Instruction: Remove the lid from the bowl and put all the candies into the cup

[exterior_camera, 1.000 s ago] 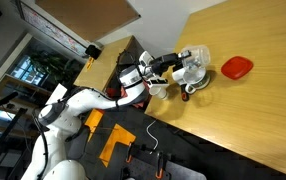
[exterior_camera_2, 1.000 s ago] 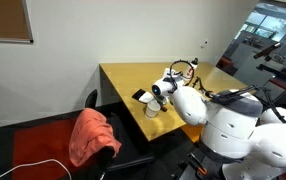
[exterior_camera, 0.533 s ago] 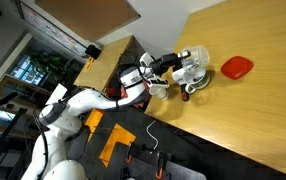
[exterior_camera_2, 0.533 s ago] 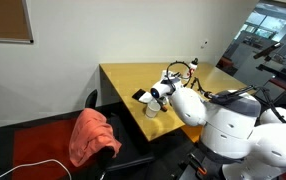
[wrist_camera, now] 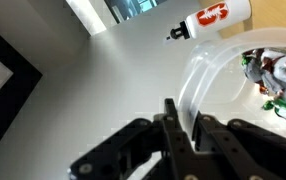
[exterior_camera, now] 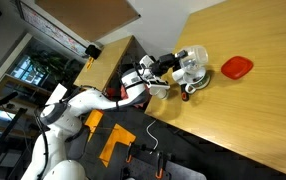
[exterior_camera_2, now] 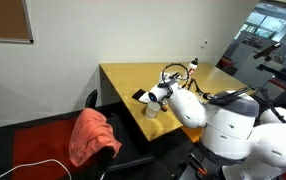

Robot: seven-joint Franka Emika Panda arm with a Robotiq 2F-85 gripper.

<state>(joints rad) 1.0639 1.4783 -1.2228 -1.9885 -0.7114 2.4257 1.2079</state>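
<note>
My gripper [wrist_camera: 183, 118] is shut on the rim of a clear plastic container [wrist_camera: 205, 75] and holds it tilted just above a white round vessel [exterior_camera: 191, 77]. Colourful candies [wrist_camera: 273, 75] show in the clear container in the wrist view. In both exterior views the gripper [exterior_camera: 186, 58] [exterior_camera_2: 173, 76] is over the near part of the wooden table. The flat red lid [exterior_camera: 236, 68] lies on the table beside the white vessel, apart from it. A small pale cup [exterior_camera: 158, 89] stands near the table's edge, close to the arm; it also shows in an exterior view [exterior_camera_2: 151, 108].
A white bottle with a red label [wrist_camera: 215, 15] stands at the table's far side. A dark flat object [exterior_camera_2: 140, 96] lies near the table's corner. A chair with red cloth [exterior_camera_2: 91, 135] stands off the table. Bare wood [exterior_camera: 253, 110] stretches past the red lid.
The gripper with the clear container has shifted very slightly over the white vessel. Nothing else has moved.
</note>
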